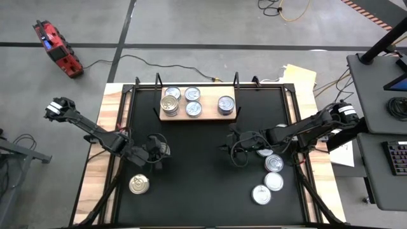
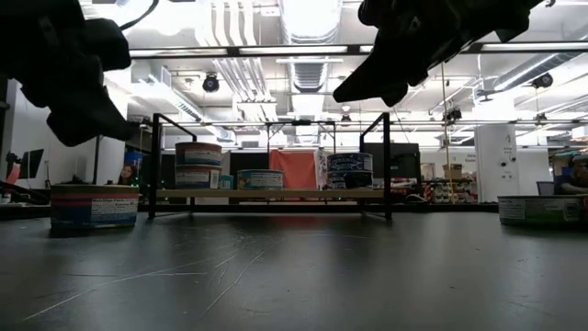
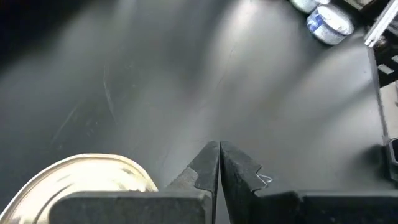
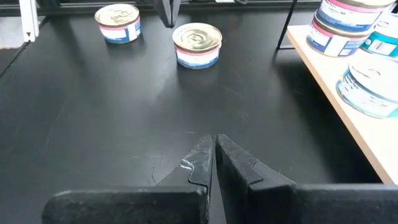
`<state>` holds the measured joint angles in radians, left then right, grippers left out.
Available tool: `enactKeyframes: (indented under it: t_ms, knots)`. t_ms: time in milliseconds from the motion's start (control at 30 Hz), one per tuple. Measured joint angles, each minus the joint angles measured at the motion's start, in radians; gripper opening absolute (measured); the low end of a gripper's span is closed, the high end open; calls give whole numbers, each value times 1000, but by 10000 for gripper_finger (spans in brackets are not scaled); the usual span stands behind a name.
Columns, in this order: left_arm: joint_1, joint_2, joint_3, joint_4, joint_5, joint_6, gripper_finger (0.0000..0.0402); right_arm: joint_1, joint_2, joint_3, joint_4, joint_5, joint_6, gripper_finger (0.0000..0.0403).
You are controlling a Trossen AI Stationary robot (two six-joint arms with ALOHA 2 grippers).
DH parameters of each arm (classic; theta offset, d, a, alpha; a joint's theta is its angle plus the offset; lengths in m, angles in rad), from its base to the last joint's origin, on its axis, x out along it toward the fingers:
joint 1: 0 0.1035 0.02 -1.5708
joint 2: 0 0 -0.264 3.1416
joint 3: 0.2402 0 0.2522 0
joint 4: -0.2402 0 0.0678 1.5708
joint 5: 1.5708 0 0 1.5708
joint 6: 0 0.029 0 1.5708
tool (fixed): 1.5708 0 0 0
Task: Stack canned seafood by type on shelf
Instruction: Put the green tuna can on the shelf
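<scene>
On the black tabletop (image 1: 191, 159) with light wooden edges, the flat rectangular light-brown wooden shelf (image 1: 198, 116) lies at the far middle and carries several short round metal tins of seafood: a cluster of four at its left part (image 1: 181, 100), one of them gold-topped and the rest silver-topped, and a silver-topped stack of two tins at its right part, apart from the cluster. In the low view the leftmost position shows two tins stacked (image 2: 198, 165). Two gold-topped tins sit on the tabletop at the left, just beside the left end effector (image 1: 160, 154), whose fingers (image 3: 219, 165) are pressed together and pinch nothing. The right end effector (image 1: 234, 147) hangs over the middle of the tabletop, its fingers (image 4: 214, 158) likewise pressed together and empty. Near the right arm, a group of silver-topped tins (image 1: 271, 173) rests on the tabletop at the right front, close together.
</scene>
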<state>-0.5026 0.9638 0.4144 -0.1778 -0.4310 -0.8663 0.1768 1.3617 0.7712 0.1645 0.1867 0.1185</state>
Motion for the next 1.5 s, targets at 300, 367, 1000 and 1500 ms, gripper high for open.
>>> enactKeyframes:
  t_ms: [300, 367, 1000, 1500]
  knots:
    - [0, 101, 162, -179, -3, -5, 0, 0, 0, 0, -7, 0, 1, 13]
    - [0, 150, 203, -251, -4, 9, 0, 0, -1, 0, -19, 0, 10, 13]
    - [-1, 479, 431, -419, -26, 117, 0, 59, -85, 51, -840, -3, 740, 13]
    - [-13, 485, 441, -243, -93, 345, 0, 68, -85, 92, -1309, 24, 1038, 13]
